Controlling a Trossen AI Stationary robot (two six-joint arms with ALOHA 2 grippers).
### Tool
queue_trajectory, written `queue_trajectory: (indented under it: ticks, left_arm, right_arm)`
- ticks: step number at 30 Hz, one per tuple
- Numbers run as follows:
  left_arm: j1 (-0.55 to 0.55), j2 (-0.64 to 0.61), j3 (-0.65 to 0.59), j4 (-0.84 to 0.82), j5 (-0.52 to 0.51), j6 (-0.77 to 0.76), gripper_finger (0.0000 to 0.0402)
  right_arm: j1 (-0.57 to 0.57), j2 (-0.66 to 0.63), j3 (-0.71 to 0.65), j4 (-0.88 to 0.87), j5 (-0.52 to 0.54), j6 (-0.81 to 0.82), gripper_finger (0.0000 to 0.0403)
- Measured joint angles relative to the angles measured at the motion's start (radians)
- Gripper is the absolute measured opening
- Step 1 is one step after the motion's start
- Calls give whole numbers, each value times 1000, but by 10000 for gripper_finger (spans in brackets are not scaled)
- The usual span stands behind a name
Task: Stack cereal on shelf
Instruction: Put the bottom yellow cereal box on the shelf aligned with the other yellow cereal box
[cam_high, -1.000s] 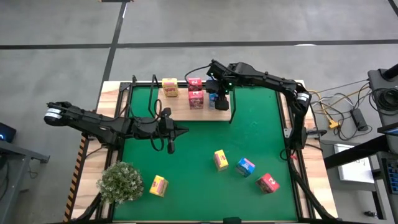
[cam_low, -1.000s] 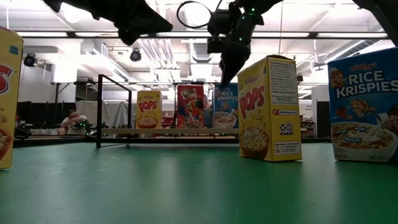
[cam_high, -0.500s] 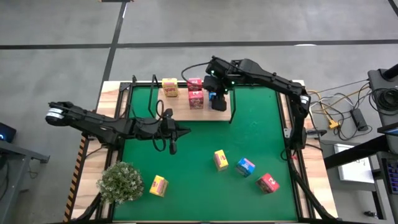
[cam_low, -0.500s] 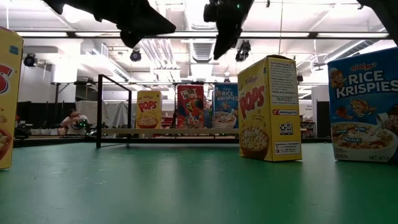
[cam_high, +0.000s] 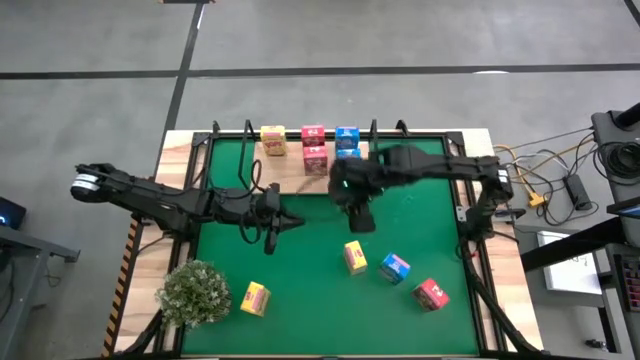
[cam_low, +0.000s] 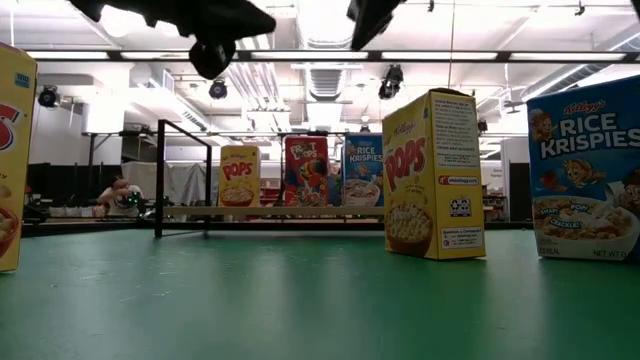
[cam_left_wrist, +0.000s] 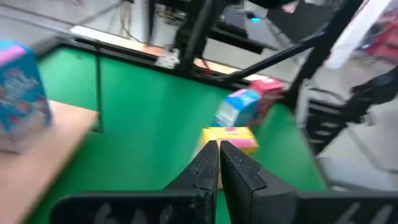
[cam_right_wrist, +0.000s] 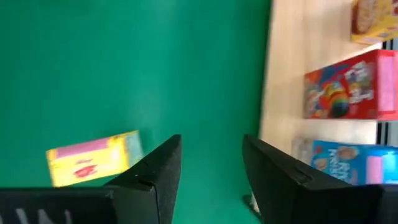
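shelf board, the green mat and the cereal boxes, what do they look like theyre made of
The shelf board looks like pale, matte wood, plain tan in the right wrist view, with thin black wire, probably metal, at its ends. The green mat looks like soft felt or fabric: flat, no shine. The cereal boxes, such as the yellow one, look like printed cardboard with sharp folded edges and a slight sheen.

Dark jointed arms (cam_high: 150, 195), looped cables
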Motion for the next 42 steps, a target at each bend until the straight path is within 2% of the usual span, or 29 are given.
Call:
queue_trajectory:
  ticks: [4,12,18,21,24,27,32,37,42]
  left_arm:
    - [-15,-7,0,0,25,-71,0]
    - [-75,2,0,1,31,-187,0]
    - [-113,29,0,-10,19,-416,0]
    - [-127,64,17,-55,51,-550,0]
    - [-143,108,94,-188,88,-636,0]
    - [-169,164,218,-423,123,-685,0]
    - [-256,285,457,-809,115,-827,0]
    - [-332,408,639,-1021,124,-966,9]
    - [-378,498,764,-1237,128,-1066,47]
  right_arm:
    - [96,-67,-112,28,7,69,146]
    - [218,-222,-394,241,43,208,117]
    - [236,-304,-582,445,60,197,95]
    - [235,-324,-660,556,64,143,84]
    - [235,-334,-711,658,63,54,75]
    - [235,-343,-727,730,75,-29,68]
    - [232,-382,-727,800,77,-113,60]
    - [232,-428,-762,910,76,-186,59]
    - [232,-451,-817,999,76,-226,59]
